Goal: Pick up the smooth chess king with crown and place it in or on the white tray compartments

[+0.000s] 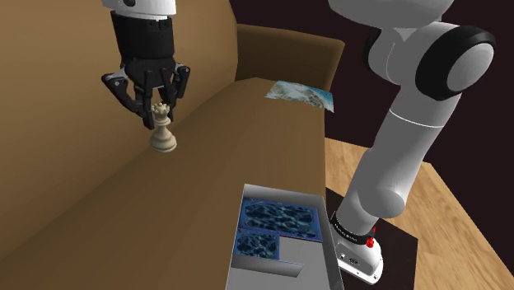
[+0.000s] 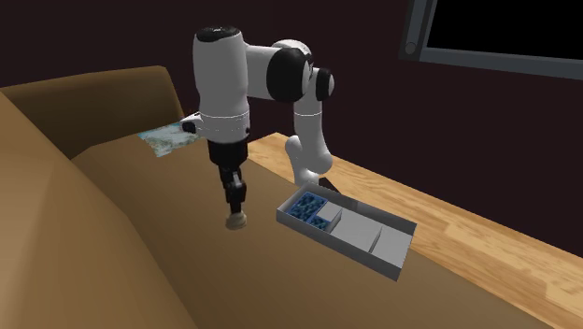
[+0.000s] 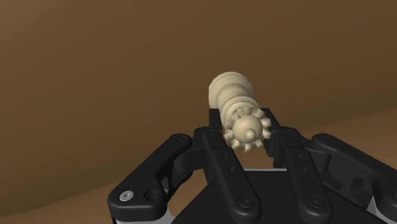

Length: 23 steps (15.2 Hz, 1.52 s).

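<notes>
A cream chess king (image 1: 164, 137) with a toothed crown stands upright on the brown sofa seat (image 1: 123, 214). My black gripper (image 1: 161, 111) comes down on it from above, its fingers shut around the crown. In the wrist view the crown sits clasped at the gripper (image 3: 247, 130), and the king's body (image 3: 230, 89) points away toward the sofa. The second exterior view shows the gripper (image 2: 235, 200) over the king (image 2: 237, 221). The tray (image 1: 237, 251) lies near the stand, with blue patterned compartments and plain pale ones. I cannot tell whether the king's base touches the seat.
The tray (image 2: 342, 246) rests at the sofa's edge beside the wooden floor (image 2: 486, 252). A flat blue-white picture (image 1: 301, 95) lies farther along the seat. The sofa backrest (image 1: 49, 91) rises behind the king. The arm's stand (image 1: 362, 257) is at the shoulder view's lower right.
</notes>
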### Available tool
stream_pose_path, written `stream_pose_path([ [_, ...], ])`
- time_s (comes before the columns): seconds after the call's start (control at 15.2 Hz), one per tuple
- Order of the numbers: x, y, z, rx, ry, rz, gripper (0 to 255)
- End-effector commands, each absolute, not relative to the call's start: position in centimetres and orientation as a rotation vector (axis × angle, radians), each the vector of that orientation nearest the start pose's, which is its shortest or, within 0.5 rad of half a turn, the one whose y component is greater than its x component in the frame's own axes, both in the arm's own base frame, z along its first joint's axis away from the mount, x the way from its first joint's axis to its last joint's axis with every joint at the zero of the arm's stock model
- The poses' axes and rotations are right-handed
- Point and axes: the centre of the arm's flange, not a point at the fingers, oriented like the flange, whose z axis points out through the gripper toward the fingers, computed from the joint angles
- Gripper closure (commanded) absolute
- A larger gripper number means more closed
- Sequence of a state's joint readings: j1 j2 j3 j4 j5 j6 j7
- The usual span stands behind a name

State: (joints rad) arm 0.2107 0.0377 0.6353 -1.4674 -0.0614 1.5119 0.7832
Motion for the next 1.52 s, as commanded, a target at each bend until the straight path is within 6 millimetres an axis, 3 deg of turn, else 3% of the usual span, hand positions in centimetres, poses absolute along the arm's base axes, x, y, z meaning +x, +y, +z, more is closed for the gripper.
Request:
stream_pose_path([
  [0.0,35.8,41.0,65.6,-3.155,-0.093,-0.060,255],
  [1.45,7.0,40.2,68.5,-3.155,-0.093,-0.060,255],
])
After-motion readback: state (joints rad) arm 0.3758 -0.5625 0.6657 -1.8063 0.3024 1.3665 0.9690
